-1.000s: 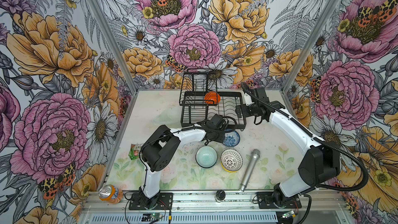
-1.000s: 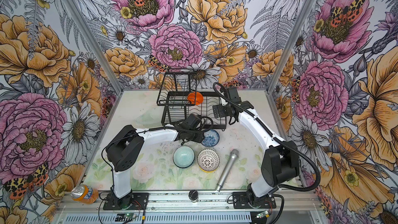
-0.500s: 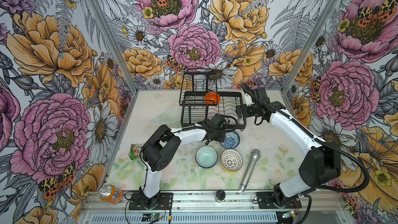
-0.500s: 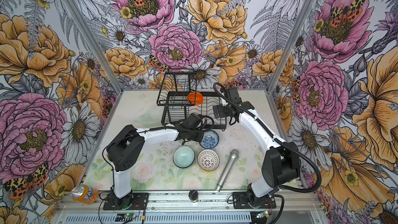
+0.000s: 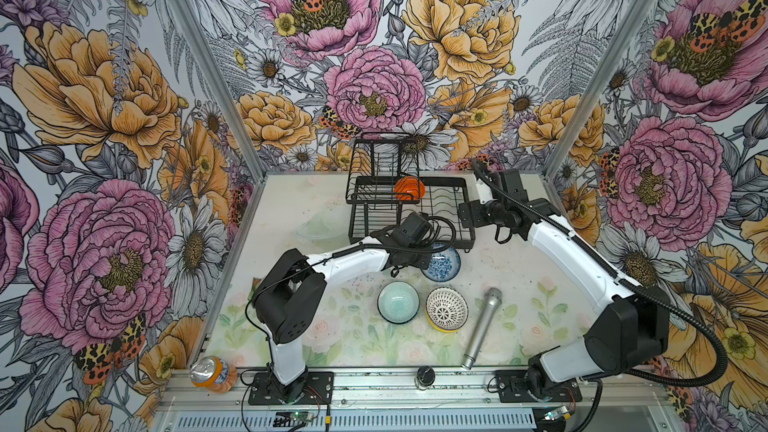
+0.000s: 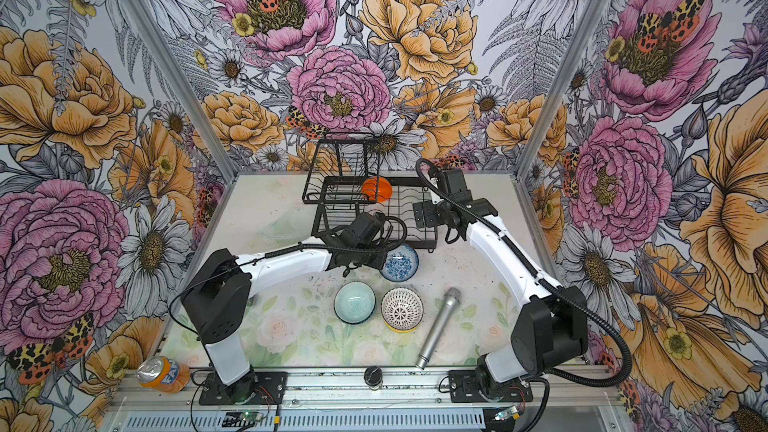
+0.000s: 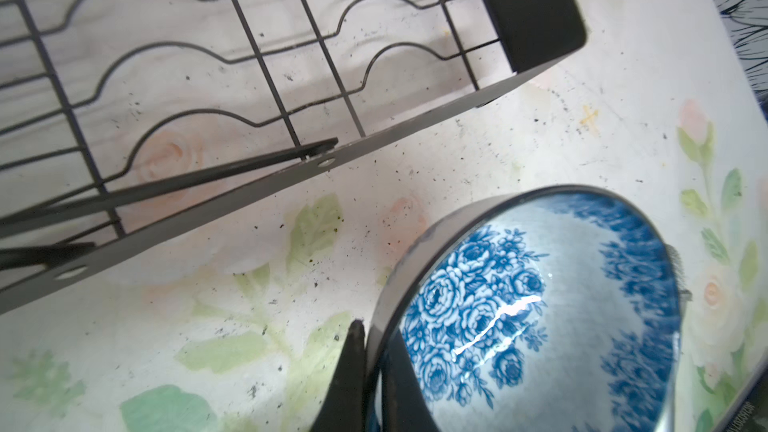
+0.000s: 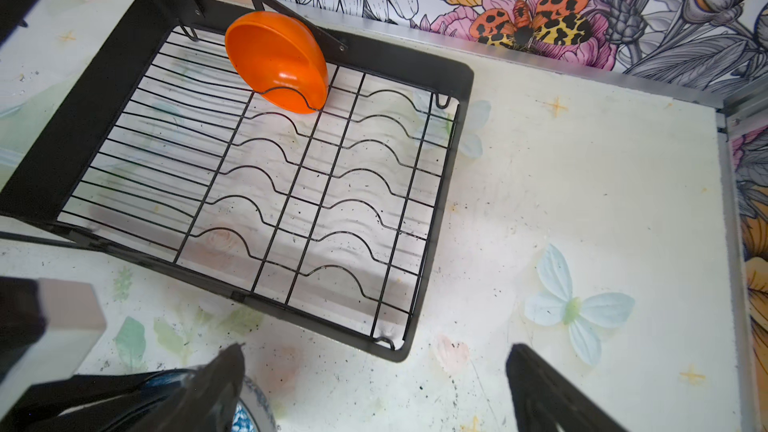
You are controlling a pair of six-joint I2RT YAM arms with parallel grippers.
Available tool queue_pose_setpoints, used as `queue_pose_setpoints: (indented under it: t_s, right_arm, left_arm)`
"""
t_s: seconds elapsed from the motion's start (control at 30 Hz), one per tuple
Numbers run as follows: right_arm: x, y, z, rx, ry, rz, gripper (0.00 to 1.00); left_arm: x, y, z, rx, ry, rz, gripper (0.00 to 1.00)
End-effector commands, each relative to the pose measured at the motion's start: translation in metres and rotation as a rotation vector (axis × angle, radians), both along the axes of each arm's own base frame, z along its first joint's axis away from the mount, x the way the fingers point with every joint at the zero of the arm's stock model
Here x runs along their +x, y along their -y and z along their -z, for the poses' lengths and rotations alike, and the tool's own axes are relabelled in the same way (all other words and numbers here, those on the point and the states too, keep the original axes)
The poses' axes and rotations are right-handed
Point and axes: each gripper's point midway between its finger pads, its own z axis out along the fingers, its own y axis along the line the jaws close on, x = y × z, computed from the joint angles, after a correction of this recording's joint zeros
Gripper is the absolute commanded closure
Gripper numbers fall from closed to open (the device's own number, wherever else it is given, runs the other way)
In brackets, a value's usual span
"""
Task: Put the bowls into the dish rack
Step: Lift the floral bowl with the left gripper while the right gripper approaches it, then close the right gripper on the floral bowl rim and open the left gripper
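Found left gripper (image 5: 419, 263) low at the left edge of the blue-and-white floral bowl (image 5: 444, 263), just in front of the dish rack (image 5: 441, 179); could not see the grip itself in both top views. Noted right gripper (image 5: 467, 214) hanging over the rack's right side. Logged orange bowl (image 5: 409, 189) on edge in a back slot of the rack. Logged teal bowl (image 5: 398, 302) and white lattice bowl (image 5: 446, 308) side by side on the table (image 5: 511, 284), apart from the rack, with yellow bowl (image 5: 448, 329) showing under the lattice one and microphone (image 5: 482, 328) beside them.

Left wrist: saw fingers (image 7: 349, 376) pinched tight on the floral bowl's rim, one inside, one outside; rack frame near, not touching. Cannot tell whether bowl is off the table.

Right wrist: saw jaws spread wide, holding nothing, above bare table by the rack's corner
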Motion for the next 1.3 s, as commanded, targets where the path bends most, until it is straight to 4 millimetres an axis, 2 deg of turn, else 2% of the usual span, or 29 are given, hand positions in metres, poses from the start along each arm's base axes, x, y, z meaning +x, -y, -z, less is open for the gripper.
queue_pose_setpoints:
  t_s: [0.0, 0.17, 0.33, 0.5, 0.63, 0.73, 0.97, 1.1, 1.27]
  right_arm:
    - [-0.004, 0.000, -0.020, 0.034, 0.049, -0.018, 0.01]
    - [-0.012, -0.010, -0.035, 0.105, 0.065, -0.057, 0.01]
    - [-0.029, -0.027, -0.058, 0.217, 0.083, -0.130, 0.00]
    - [-0.050, -0.041, -0.085, 0.320, 0.113, -0.210, 0.00]
    - [-0.065, -0.049, -0.096, 0.380, 0.115, -0.259, 0.00]
    - [-0.068, -0.050, -0.088, 0.389, 0.093, -0.250, 0.01]
    - [-0.063, -0.045, -0.049, 0.356, 0.012, -0.166, 0.01]
    - [-0.059, -0.041, -0.040, 0.343, 0.000, -0.125, 0.02]
    - [-0.051, -0.042, -0.028, 0.357, -0.029, -0.083, 0.11]
  left_arm:
    - [0.002, 0.000, -0.041, -0.042, 0.093, 0.009, 1.00]
    - [0.002, -0.003, -0.068, -0.078, 0.144, 0.002, 1.00]
    - [0.010, -0.001, -0.090, -0.103, 0.201, -0.010, 1.00]
    - [0.018, 0.005, -0.107, -0.136, 0.244, -0.020, 1.00]
    - [0.023, 0.010, -0.117, -0.161, 0.263, -0.017, 1.00]
    - [0.025, 0.011, -0.126, -0.175, 0.280, -0.021, 1.00]
    - [0.031, 0.013, -0.150, -0.208, 0.336, -0.030, 1.00]
    - [0.034, 0.014, -0.162, -0.219, 0.365, -0.028, 1.00]
    - [0.036, 0.017, -0.172, -0.236, 0.391, -0.023, 1.00]
